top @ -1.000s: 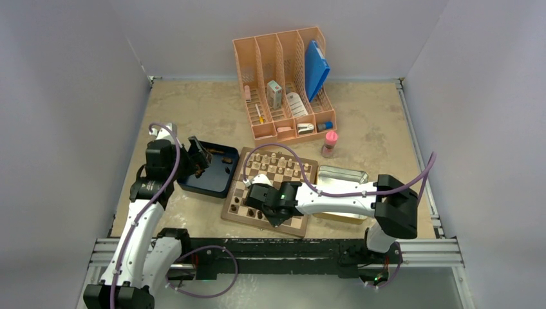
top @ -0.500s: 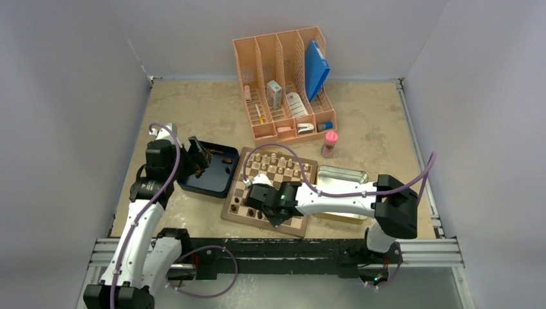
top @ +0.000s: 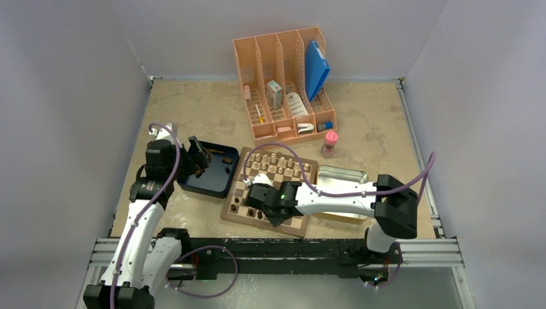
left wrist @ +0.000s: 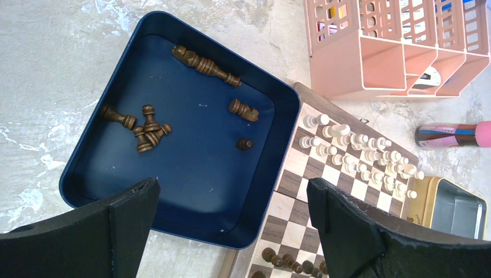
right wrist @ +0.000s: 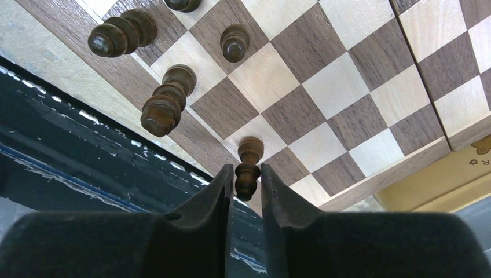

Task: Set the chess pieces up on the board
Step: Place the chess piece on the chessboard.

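Right wrist view: right gripper (right wrist: pixel 247 172) was parked over near edge row of board (right wrist: pixel 324 87), fingers set close on either side of one upright dark piece (right wrist: pixel 251 149). Contact couldn't be made out, so gripped or let go, no telling. Few more chess pieces (right wrist: pixel 165 107) were stood on squares nearby. Left gripper (left wrist: pixel 231 182) was held wide open above blue tray (left wrist: pixel 197 174), where dark figures (left wrist: pixel 147 130) were mostly lying flat. Pale pieces (left wrist: pixel 353 150) were lined up on far rows.
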